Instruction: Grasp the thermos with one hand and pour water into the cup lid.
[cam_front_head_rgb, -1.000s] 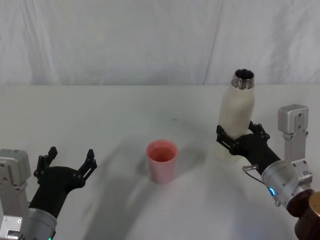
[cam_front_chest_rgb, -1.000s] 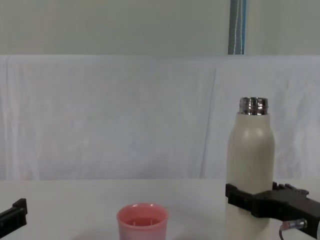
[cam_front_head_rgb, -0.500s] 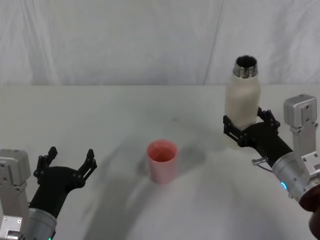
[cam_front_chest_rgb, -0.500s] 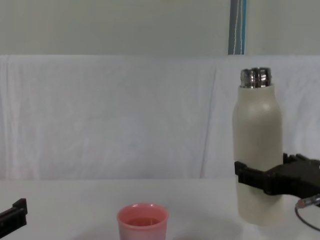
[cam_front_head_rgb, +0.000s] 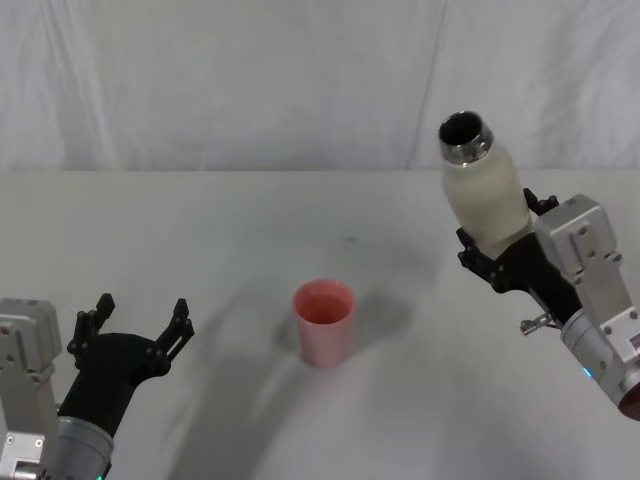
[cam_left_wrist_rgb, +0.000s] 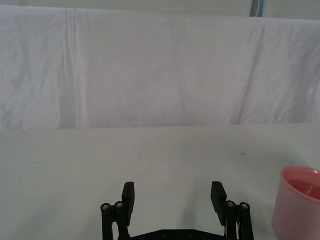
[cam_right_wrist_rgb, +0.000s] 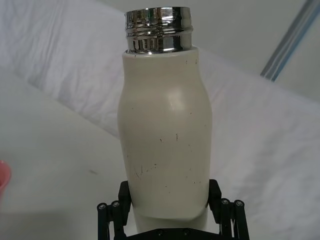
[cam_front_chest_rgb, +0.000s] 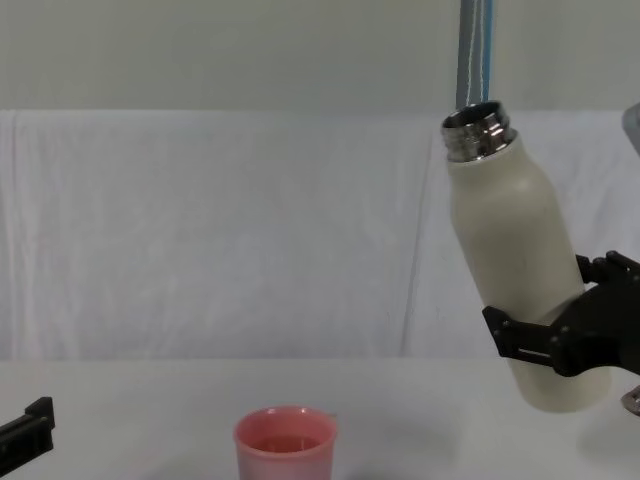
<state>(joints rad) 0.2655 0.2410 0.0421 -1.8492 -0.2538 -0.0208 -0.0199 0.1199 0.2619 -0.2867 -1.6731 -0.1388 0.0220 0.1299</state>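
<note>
Black left gripper (cam_front_head_rgb: 133, 322) low at near left over white-draped table (cam_front_head_rgb: 240, 220), fingers (cam_left_wrist_rgb: 128, 194) spread apart, nothing between; pink cup lid upright at centre, well apart from both grippers, pinkish inside, contents not discernible; cream-white thermos (cam_front_head_rgb: 483, 196) at right, lifted clear of table, tilted with steel neck leaning toward the cup lid, uncapped, no legible markings; right gripper (cam_front_head_rgb: 507, 262) clamped on its lower body.

right hand (cam_front_head_rgb: 503, 262) raised, clamped, left hand (cam_front_head_rgb: 135, 322) spread
</note>
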